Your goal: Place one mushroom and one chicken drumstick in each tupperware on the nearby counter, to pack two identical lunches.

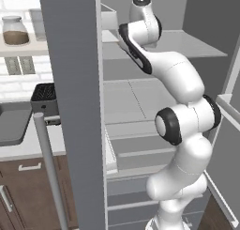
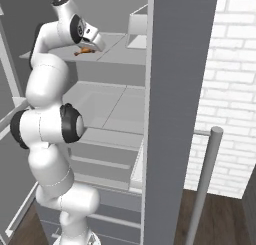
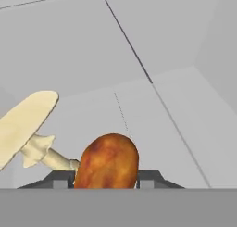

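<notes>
My gripper (image 3: 106, 182) reaches onto the upper fridge shelf (image 2: 120, 51). Its dark fingertips (image 3: 149, 179) press on both sides of an orange-brown chicken drumstick (image 3: 107, 161), whose pale bone points left. In the right base view the drumstick (image 2: 85, 51) lies on the shelf just under the hand (image 2: 94, 43). A beige mushroom (image 3: 23, 124) lies close to the left of the drumstick, tilted on its side. A dark grey tupperware (image 1: 11, 123) sits on the pale counter (image 1: 28, 147) at the far left, outside the fridge.
The open fridge door (image 1: 75, 107) with its bar handle (image 1: 49, 172) stands between the arm and the counter. A black slotted toaster (image 1: 44, 100) sits by the tupperware. A pale bin sits on the inside of the open fridge door. Lower shelves and drawers lie below.
</notes>
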